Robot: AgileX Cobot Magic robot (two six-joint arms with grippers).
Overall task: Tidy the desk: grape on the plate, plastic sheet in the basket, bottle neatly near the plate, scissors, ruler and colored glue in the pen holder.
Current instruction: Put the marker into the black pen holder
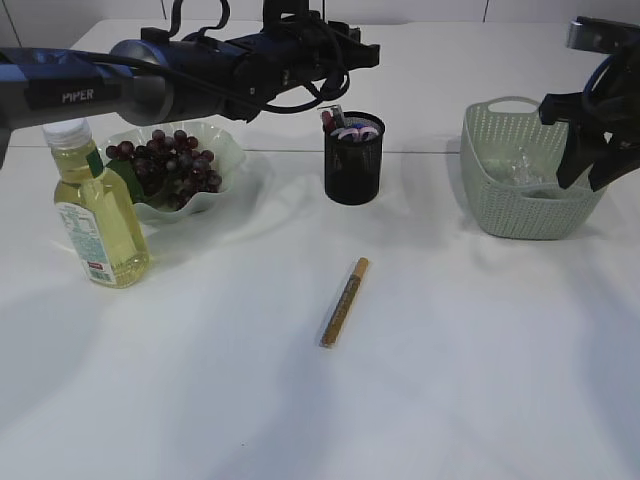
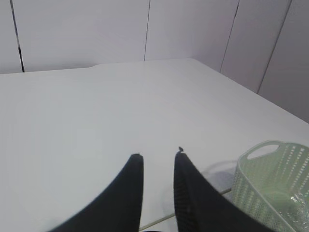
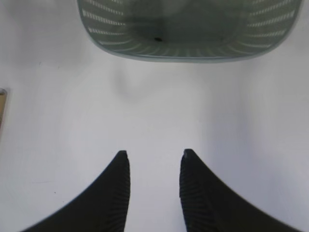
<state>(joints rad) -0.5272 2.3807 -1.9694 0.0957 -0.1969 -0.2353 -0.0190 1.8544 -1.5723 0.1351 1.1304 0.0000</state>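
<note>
Dark grapes [image 1: 168, 160] lie on the wavy pale plate [image 1: 232, 148] at the back left. The bottle [image 1: 96, 212] of yellow liquid stands upright just in front of the plate. In the black mesh pen holder [image 1: 353, 165] stand the pink-handled scissors [image 1: 357, 130]; I cannot make out the ruler there. The orange colored glue [image 1: 345, 300] stick lies flat at mid-table. A clear plastic sheet [image 1: 520, 166] rests inside the green basket [image 1: 505, 215]. My left gripper [image 1: 368, 50] [image 2: 159, 154] hovers above the pen holder, open and empty. My right gripper [image 1: 588, 178] [image 3: 153, 153] hangs open and empty at the basket's near right.
The table top is bare, white and smooth around the plate and pen holder. The left arm stretches across the back from the left edge. In the left wrist view the basket [image 2: 270, 181] sits at the lower right; in the right wrist view the basket [image 3: 188, 46] fills the top.
</note>
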